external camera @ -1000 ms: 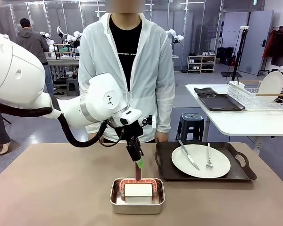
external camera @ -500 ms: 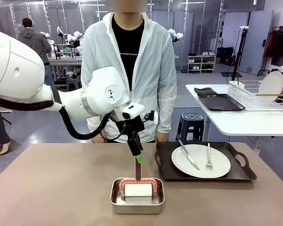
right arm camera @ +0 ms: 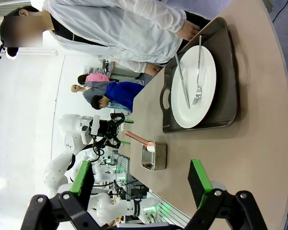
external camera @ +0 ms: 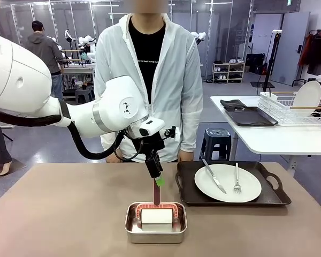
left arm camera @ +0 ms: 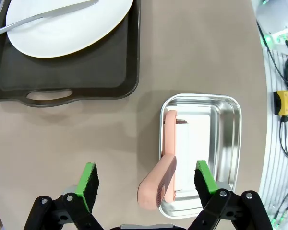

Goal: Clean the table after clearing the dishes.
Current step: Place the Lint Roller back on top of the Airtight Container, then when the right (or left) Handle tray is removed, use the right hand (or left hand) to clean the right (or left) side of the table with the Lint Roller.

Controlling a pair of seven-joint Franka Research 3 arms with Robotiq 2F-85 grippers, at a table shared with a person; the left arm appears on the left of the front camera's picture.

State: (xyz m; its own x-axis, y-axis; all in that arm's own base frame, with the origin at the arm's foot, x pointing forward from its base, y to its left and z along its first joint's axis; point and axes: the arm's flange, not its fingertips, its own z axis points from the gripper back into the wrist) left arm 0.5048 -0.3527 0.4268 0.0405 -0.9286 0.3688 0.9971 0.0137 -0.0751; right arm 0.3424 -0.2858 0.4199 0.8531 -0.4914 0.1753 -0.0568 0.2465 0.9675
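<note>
A white plate [external camera: 228, 183] with a knife [external camera: 213, 175] and a fork [external camera: 237, 179] lies on a dark handled tray [external camera: 273, 199] at the right of the tan table [external camera: 64, 214]. My left gripper [external camera: 157, 181] hangs open over the middle, its green pads [left arm camera: 89, 179] on either side of the pink handle [left arm camera: 159, 188] without touching it. That handle belongs to a white cleaning pad [external camera: 157, 216] lying in a steel pan [external camera: 155, 231]. In the right wrist view my right gripper [right arm camera: 140, 182] is open and holds nothing, well back from the plate [right arm camera: 194, 88].
A person in a white jacket [external camera: 150, 80] stands at the far edge, one hand near the tray's corner. A white side table [external camera: 278, 140] at the right carries a dark tray [external camera: 249, 116] and a wire rack [external camera: 291, 110]. A stool [external camera: 218, 142] stands behind.
My left gripper has opened the last bit around the pink handle and its wrist has risen and turned slightly. The handle still leans up out of the pan. The plate and tray stayed put.
</note>
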